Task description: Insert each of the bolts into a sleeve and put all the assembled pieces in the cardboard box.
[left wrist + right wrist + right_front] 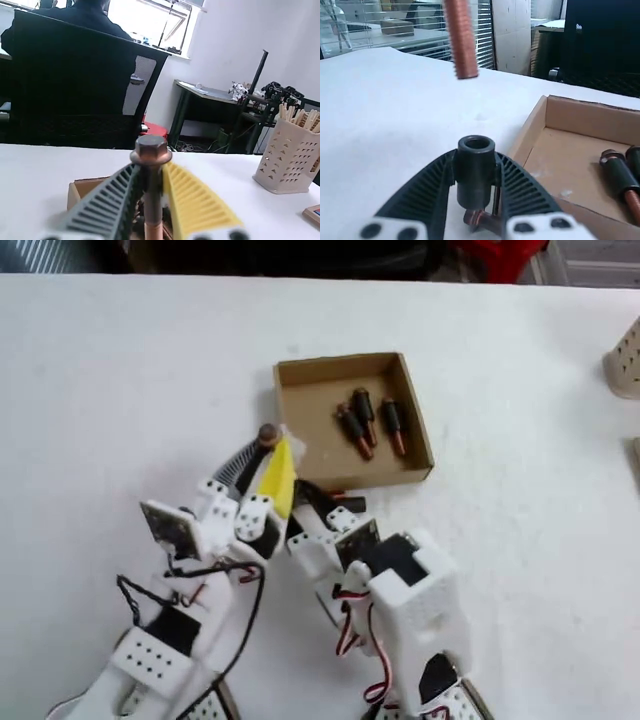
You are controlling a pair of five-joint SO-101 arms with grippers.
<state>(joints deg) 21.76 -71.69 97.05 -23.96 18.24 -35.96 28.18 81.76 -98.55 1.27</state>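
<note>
Three assembled pieces [365, 422] lie in the cardboard box [300, 375], mid-worktop [120, 370].

High view: left tool [263, 448] sits at the box's near-left corner. Its grey and yellow fingers are clamped on a bolt [268, 433], head pointing up. Right tool [322, 498] is just beside it on the right, close to the box's near wall; can't tell from here what it grips. A beige holder [625, 360] stands at the far right edge.

Left wrist view: left tool [150, 172] is clenched on the bolt [151, 150] just under the hex head. The shank is upright between the grey finger [107, 205] and the yellow finger [197, 205]. The box [80, 190] is just behind the fingers. The perforated holder [287, 155], with sticks in it, is far right.

Right wrist view: right tool [476, 167] grasps a black sleeve [476, 172] upright between black ribbed fingers [427, 195], bore open on top. The bolt's [461, 40] threaded end hangs above the sleeve, apart from it, not yet in. The box [535, 125] is just beside it, with pieces [620, 175] lying on its floor.
</note>
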